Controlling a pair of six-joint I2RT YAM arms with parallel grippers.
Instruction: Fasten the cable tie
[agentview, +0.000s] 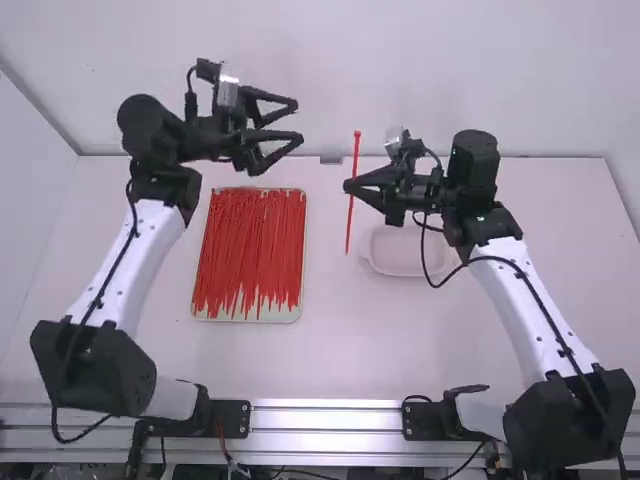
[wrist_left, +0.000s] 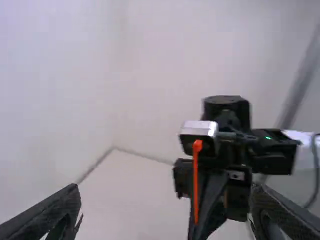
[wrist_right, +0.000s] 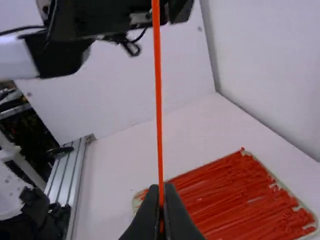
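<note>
red cable tie (agentview: 352, 215) stands upright, pinched by right pincer (wrist_right: 161, 197).

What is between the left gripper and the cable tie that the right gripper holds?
Nothing: in the high view the stretch from left gripper to cable tie is bare.

Left arm (agentview: 140, 250) and right arm (agentview: 525, 305): white tubular links, bulky black joint housings, black base blocks. Thin black cable (agentview: 112, 275) runs along each, with a loose loop beside the right forearm. Left gripper (agentview: 298, 120) and right gripper (agentview: 348, 185): black, triangular open-frame fingers; left's fingers (wrist_left: 50, 217) show a woven texture close up. Silver-grey camera box (wrist_left: 199, 131) on each wrist. Small green light (wrist_left: 267, 137) on the right arm's black wrist housing.
</note>
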